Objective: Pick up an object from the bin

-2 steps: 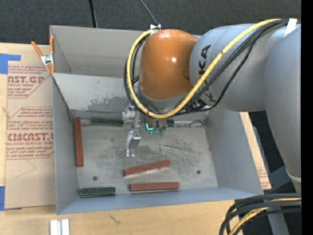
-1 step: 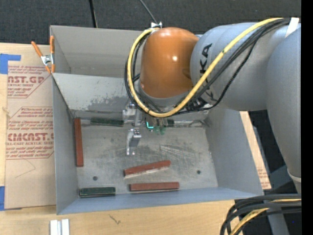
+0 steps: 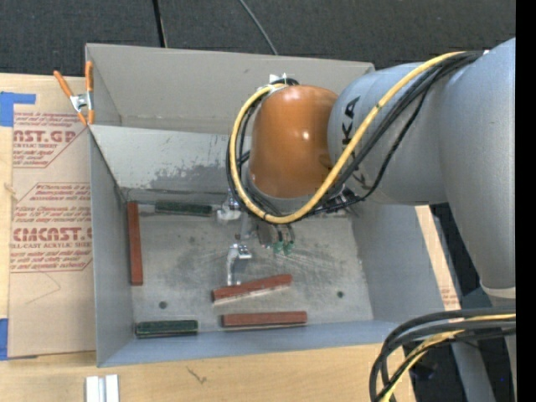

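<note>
End effector (image 3: 239,262) low over bin (image 3: 107,258) floor, just at 12 o'clock of tilted red-brown bar (image 3: 251,288); grip state: can't tell; second red-brown bar (image 3: 264,318) at 6 o'clock

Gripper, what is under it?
A tilted reddish-brown stick lies at the tip of the gripper. The arm's orange cover hides the part of the bin floor beneath it.
</note>
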Robot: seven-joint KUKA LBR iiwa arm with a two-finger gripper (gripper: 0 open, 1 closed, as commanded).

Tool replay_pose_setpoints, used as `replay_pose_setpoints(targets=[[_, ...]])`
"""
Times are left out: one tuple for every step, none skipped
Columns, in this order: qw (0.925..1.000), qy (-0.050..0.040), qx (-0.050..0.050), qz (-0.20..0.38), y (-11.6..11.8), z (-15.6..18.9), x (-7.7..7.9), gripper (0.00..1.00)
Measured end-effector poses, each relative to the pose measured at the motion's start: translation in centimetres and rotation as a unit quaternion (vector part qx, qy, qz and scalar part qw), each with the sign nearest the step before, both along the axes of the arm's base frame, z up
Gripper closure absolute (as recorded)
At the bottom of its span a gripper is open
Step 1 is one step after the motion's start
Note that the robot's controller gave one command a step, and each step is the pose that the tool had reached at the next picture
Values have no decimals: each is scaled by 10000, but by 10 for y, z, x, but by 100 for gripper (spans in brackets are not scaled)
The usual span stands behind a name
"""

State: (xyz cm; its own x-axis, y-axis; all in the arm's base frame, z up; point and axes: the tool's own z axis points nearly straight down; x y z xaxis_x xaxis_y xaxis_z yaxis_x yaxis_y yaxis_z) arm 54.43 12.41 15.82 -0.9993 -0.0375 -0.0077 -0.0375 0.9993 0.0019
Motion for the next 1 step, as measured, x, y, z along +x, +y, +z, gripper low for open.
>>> replay_pose_setpoints(targets=[[9991,47,-6,-419,-20,-36,2,0]])
